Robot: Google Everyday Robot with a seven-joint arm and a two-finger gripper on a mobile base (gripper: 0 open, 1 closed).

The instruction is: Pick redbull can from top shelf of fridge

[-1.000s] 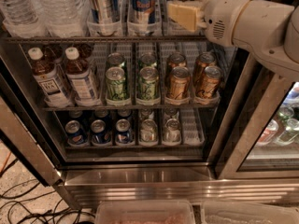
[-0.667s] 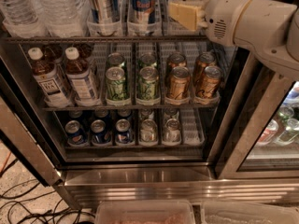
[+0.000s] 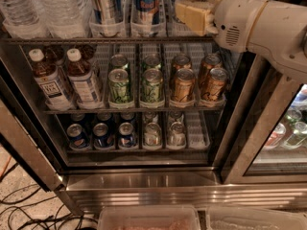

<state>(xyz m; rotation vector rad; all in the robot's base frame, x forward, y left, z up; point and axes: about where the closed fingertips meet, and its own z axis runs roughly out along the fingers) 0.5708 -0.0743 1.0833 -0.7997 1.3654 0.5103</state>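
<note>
- The redbull can (image 3: 106,4) is at the top shelf (image 3: 110,40), in the claw (image 3: 192,14); a blue can is to its left.
- Claw's state: closed on the can.

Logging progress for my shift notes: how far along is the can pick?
Done: fridge open, claw up at the top shelf. In hand: the grasp; claw sits right of the blue can, closed on the redbull can. Left: lift it out.
</note>
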